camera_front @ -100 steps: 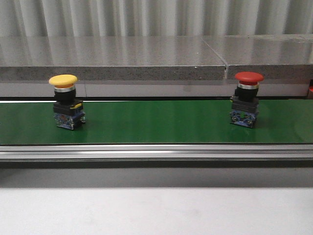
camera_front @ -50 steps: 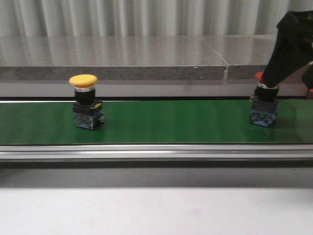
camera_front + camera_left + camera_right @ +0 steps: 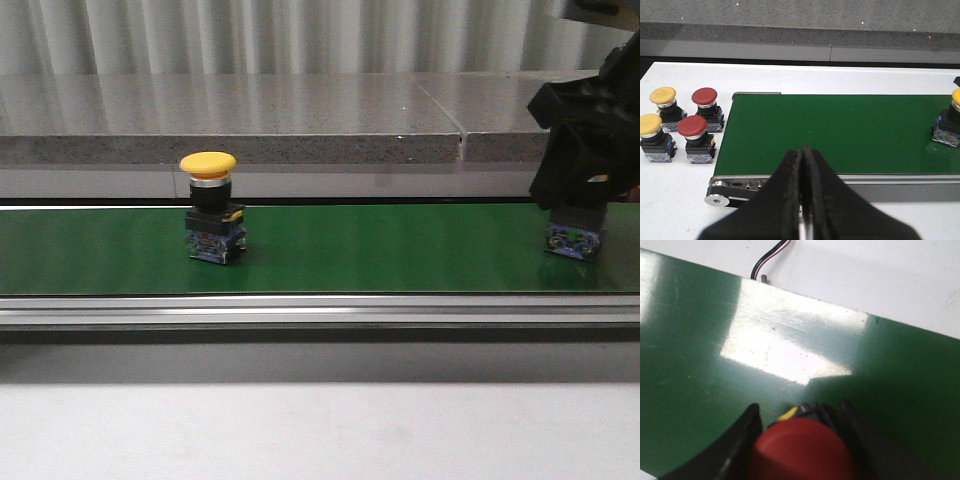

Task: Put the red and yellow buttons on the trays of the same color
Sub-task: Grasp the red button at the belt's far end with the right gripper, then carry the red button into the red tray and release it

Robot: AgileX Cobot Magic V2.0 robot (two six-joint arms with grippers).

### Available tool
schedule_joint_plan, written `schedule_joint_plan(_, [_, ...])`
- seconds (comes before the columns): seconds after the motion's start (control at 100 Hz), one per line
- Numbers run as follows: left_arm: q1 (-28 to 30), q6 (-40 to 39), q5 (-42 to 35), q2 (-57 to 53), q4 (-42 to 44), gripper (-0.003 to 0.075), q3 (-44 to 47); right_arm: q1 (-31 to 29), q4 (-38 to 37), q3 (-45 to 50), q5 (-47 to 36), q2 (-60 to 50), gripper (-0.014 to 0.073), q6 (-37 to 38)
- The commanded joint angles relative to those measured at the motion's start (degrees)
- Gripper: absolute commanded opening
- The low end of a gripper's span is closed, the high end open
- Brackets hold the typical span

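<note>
Yellow button (image 3: 210, 210) upright on the green belt (image 3: 380, 250), left of the belt's middle, yellow cap on top, black and blue base below. Touches nothing but the belt.

Red button (image 3: 573, 238) upright on the same belt, near its right end, well apart from the yellow one. From the front, shows only its blue base; cap hidden behind the black right pincer (image 3: 578, 190), lowered over it from above.

In the right wrist view, red cap large and close between the two dark fingers (image 3: 735, 450), one on each side, tips down at the level of the cap. Straddles the cap with jaws apart, fitting closely; cannot tell whether already pressing on it or merely beside it. Base resting on the belt, not lifted. Beyond the belt's far edge, a thin black and red cable (image 3: 771, 257) on the white table (image 3: 880, 275).

Left pincer (image 3: 802, 165) closed, fingers together, nothing between them, hanging over the near rail at the belt's left end. Just off that left end, on the table, four spare buttons (image 3: 682, 132) in a cluster, two yellow and two red, all upright.
</note>
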Motion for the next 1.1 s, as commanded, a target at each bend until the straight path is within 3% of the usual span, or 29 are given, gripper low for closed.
schedule_joint_plan(0.0, [-0.4, -0.1, -4.0, 0.4, 0.3, -0.002, -1.4, 0.0, 1.1, -1.8, -2.1, -2.0, 0.0188, -0.5])
schedule_joint_plan(0.06, [-0.4, -0.1, -4.0, 0.4, 0.3, -0.002, -1.4, -0.5, 1.1, -2.0, -1.5, -2.0, 0.0149, -0.5])
schedule_joint_plan(0.21, [-0.4, -0.1, -4.0, 0.4, 0.3, -0.002, -1.4, -4.3, 1.1, -6.1, 3.6, -2.0, 0.0148, -0.2])
schedule_joint_plan(0.66, [-0.4, -0.1, -4.0, 0.4, 0.3, -0.002, -1.4, -25.5, 1.1, -25.1, 7.4, 3.5, 0.0148, 0.4])
schedule_joint_plan(1.09, [-0.4, -0.1, -4.0, 0.4, 0.3, -0.002, -1.4, -29.3, 1.1, -39.9, 7.2, 22.3, 0.0148, 0.4])
